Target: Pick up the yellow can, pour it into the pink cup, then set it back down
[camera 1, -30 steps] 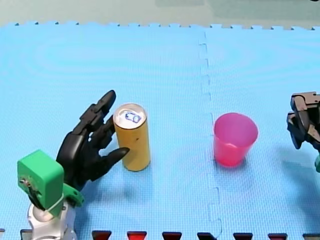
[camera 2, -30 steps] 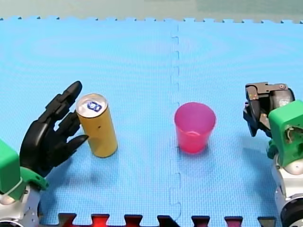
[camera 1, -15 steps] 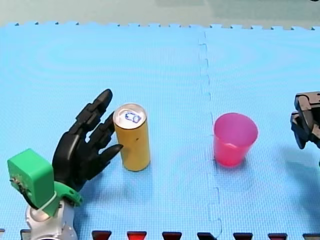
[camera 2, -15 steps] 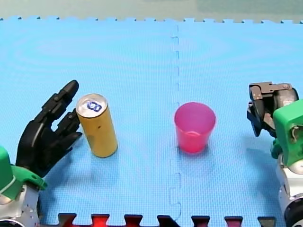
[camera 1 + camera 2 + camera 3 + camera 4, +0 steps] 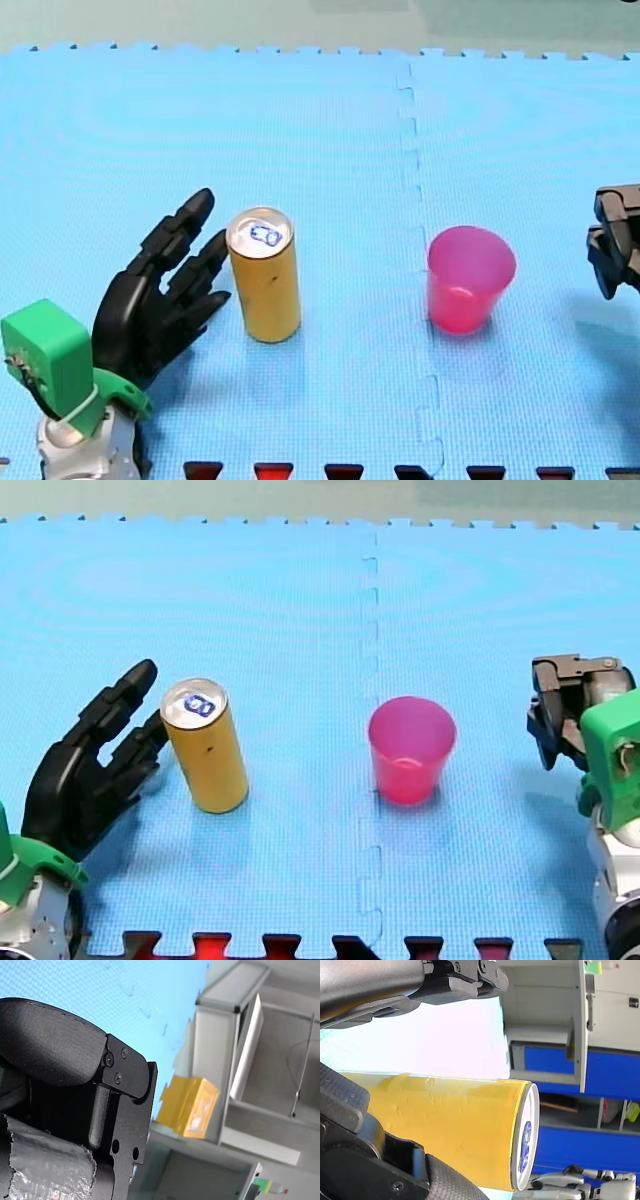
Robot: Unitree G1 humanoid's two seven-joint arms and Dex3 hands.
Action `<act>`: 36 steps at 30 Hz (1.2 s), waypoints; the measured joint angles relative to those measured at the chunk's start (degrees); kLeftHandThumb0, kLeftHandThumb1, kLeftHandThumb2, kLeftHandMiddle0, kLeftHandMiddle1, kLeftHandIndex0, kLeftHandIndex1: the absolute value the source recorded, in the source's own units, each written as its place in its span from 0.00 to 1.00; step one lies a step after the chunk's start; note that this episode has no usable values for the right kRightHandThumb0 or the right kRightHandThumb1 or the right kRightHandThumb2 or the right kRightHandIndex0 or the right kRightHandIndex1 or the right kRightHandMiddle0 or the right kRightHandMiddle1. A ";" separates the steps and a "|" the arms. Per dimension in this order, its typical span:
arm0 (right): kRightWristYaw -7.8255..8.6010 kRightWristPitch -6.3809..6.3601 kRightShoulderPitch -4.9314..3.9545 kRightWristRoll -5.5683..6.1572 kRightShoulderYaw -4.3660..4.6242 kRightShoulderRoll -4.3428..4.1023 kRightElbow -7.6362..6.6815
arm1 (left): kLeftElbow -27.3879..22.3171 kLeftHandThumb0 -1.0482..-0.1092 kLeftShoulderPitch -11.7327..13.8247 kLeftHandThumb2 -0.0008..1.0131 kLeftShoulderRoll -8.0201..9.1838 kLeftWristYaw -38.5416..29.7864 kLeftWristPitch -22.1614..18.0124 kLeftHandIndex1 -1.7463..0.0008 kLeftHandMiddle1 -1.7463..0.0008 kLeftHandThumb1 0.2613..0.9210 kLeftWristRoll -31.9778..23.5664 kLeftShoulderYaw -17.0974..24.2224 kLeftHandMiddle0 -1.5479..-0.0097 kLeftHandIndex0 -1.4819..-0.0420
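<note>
The yellow can (image 5: 265, 275) stands upright on the blue mat (image 5: 330, 150), at 9 o'clock from the pink cup (image 5: 470, 280) and well apart from it. The left hand (image 5: 160, 295) sits at the can's 8 o'clock, just beside its wall, unclosed and holding nothing. The right hand (image 5: 562, 712), at the cup's 3 o'clock, grips nothing. The can looks smooth, thin-walled and probably slippery; its weight can't be judged. It is best wrapped at mid-height, thumb opposite the 2 fingers, firmly but without denting.
</note>
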 measured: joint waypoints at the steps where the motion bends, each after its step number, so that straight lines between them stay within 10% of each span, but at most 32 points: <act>1: -0.07 0.07 -0.01 -0.03 0.01 0.00 0.00 | 0.01 0.00 0.01 0.02 0.03 0.01 0.02 1.00 1.00 0.76 0.01 0.01 0.88 0.86; 36: 1.34 0.88 -0.05 0.93 -0.53 -0.16 0.00 | 0.24 0.00 0.71 0.00 -0.68 6.88 -3.90 1.00 1.00 0.65 7.15 -5.13 0.89 0.89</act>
